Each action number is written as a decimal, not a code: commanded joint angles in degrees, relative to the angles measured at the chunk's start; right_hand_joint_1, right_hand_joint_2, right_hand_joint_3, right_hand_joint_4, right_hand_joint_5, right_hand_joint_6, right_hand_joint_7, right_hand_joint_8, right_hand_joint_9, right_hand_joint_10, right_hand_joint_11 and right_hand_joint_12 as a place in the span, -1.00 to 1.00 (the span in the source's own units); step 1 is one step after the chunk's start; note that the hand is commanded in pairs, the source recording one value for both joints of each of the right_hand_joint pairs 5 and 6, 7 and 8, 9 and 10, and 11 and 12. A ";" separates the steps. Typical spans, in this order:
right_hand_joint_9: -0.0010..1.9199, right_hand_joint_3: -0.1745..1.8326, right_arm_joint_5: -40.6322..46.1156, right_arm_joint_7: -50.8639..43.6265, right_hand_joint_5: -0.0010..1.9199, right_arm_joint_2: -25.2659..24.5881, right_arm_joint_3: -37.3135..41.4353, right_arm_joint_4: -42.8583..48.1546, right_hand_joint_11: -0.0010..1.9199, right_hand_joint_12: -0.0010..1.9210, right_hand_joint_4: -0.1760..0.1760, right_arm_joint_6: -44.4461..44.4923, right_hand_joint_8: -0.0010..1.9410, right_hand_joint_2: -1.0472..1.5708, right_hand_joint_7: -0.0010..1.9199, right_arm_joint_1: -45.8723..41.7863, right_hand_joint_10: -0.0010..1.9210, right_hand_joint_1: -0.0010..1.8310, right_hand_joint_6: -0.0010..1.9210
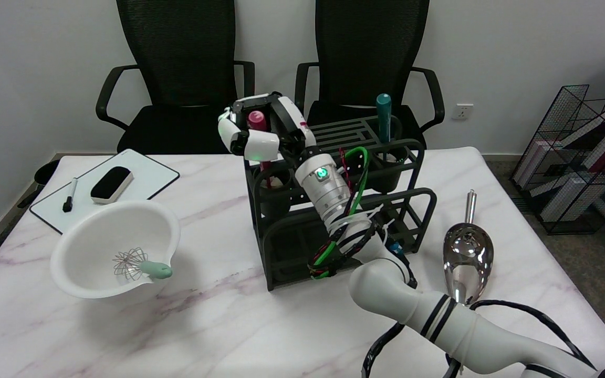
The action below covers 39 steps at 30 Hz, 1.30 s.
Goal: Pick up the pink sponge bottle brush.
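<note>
The pink sponge bottle brush (pixel 257 122) stands upright in the far left cup of a black rack (pixel 334 220) at the middle of the marble worktop (pixel 218 325), its handle top rising above the rack. The right hand (pixel 260 128) reaches in from the near right and curls its fingers (pixel 234 134) around that handle top, with white fingers on the left and near sides and black parts on the right; whether they actually press on the handle cannot be told. A teal-handled tool (pixel 384 118) stands in the rack's far right cup. To the left, a white bowl (pixel 87 273) holds a small whisk (pixel 142 265). Beyond it lies a whiteboard (pixel 150 173) with an eraser (pixel 112 184) and marker (pixel 70 195). A metal scoop (pixel 467 252) lies to the rack's right.
</note>
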 commanded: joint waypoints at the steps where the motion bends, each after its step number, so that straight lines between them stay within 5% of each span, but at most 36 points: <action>1: 0.03 0.38 0.28 0.13 0.37 0.39 -0.32 2.02 -0.18 -0.18 0.00 0.96 0.15 0.15 0.16 -2.14 0.03 0.18 0.37; 9: 0.44 0.30 0.28 0.21 0.36 0.47 -0.32 2.84 0.53 0.53 0.00 0.96 0.44 0.19 0.46 -3.10 0.44 0.17 0.35; 17: 0.59 0.20 0.28 0.21 0.30 0.47 -0.32 2.86 0.61 0.61 0.00 0.88 0.65 0.27 0.67 -3.20 0.59 0.15 0.30; 25: 0.77 0.07 0.28 0.21 0.46 0.53 -0.32 2.68 0.76 0.76 0.00 0.43 0.80 0.47 0.82 -2.83 0.77 0.13 0.46; 30: 0.75 0.25 -0.20 0.21 0.46 0.99 -0.32 2.87 0.76 0.76 0.00 0.17 0.79 0.26 0.80 -2.49 0.75 0.17 0.45; 32: 0.72 0.39 0.11 0.21 0.45 1.39 -0.58 2.86 0.75 0.75 0.00 0.08 0.76 0.01 0.78 -2.25 0.72 0.21 0.45; 34: 0.70 0.37 0.28 0.29 0.44 1.43 -0.72 2.86 0.74 0.74 0.00 0.08 0.74 -0.17 0.76 -2.16 0.70 0.24 0.44; 39: 0.69 0.30 0.28 0.29 0.42 1.43 -0.80 2.75 0.72 0.72 0.00 0.16 0.72 -0.25 0.74 -1.93 0.69 0.23 0.42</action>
